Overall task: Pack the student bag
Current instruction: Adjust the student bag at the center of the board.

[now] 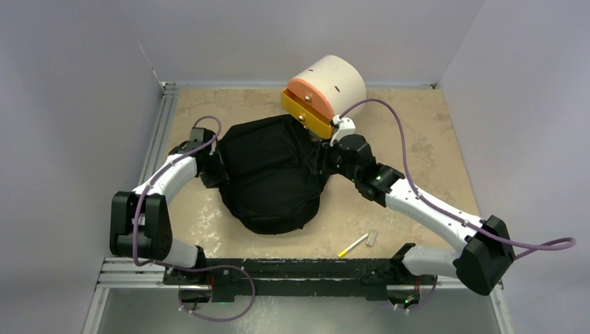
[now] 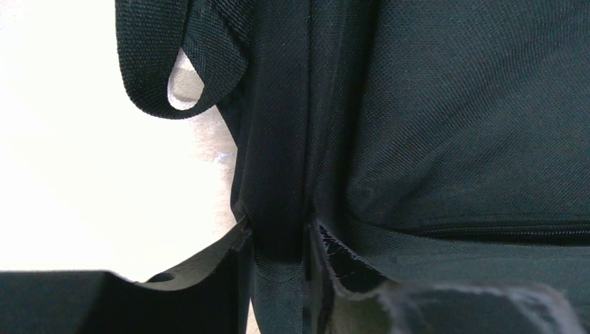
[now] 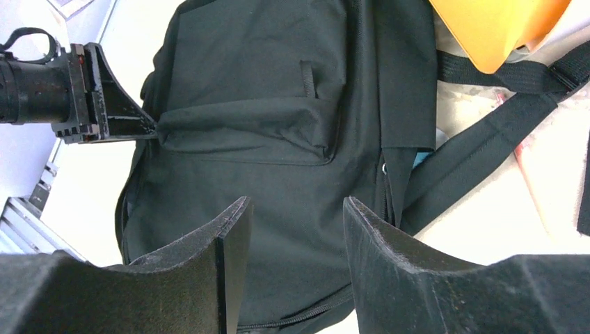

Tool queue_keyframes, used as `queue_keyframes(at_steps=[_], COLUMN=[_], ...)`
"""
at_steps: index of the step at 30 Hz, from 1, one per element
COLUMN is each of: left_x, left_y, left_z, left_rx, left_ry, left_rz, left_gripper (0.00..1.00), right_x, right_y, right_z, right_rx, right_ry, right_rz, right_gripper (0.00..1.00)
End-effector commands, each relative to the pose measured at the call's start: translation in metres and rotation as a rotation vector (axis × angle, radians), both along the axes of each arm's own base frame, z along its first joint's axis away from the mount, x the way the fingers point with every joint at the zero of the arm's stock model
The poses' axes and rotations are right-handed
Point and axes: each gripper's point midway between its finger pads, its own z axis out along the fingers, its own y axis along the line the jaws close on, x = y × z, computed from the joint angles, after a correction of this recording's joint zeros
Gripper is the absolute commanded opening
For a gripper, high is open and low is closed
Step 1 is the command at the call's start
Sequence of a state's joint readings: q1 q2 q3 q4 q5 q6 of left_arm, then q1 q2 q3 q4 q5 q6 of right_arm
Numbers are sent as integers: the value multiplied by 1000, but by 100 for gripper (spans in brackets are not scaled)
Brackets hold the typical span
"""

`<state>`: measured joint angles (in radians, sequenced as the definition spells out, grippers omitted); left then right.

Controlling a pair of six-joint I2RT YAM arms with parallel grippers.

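Robot lab cell: blank walls point(image 1: 76, 83), aluminium frame rail point(image 1: 158, 132) (tabletop point(image 1: 417, 139) boxed in).

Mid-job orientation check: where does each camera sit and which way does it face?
Top external: fixed above and behind the bases, looking down; left arm and right arm flank the student bag.
Left wrist: at the bag's side, facing its fabric; left gripper pinches a fold.
Right wrist: over the bag, looking across it; right gripper open.
Shared: top and right wrist both show the left gripper holding the bag.
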<state>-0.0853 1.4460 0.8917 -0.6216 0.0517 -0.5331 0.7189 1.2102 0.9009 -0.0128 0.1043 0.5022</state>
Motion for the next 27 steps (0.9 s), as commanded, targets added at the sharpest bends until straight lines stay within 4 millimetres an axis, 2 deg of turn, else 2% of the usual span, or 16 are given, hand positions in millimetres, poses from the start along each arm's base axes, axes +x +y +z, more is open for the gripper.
queue_keyframes(at_steps=[1, 5, 6, 10, 16, 21, 24, 27], left_x=[25, 44, 50, 74, 108, 144, 164, 174], left_y=[12, 23, 26, 33, 33, 37, 41, 50], left_z=[14, 24, 27, 39, 70, 95, 100, 98], left_rx=[64, 122, 126, 65, -105, -143, -130, -62], left_ry=[-63, -107, -120, -190, -349, -462, -483, -449], left_rz=[-1, 25, 31, 24, -43, -44, -47, -20], left_gripper=[22, 0, 0, 0, 0, 0, 0, 21], right_x=[15, 23, 23, 22, 23, 20, 17, 15], right_y=[10, 1, -1, -3, -9, -4, -2, -3], right_z=[27, 16, 12, 1, -16, -36, -48, -61], right_rx=[26, -12, -19, -20, -8, -3, -29, -60], right_ry=[-98, -76, -64, -29, 26, 93, 117, 140], right_rz=[18, -45, -57, -62, -99, -47, -11, 9], right_gripper=[54, 54, 54, 54, 56, 56, 55, 55])
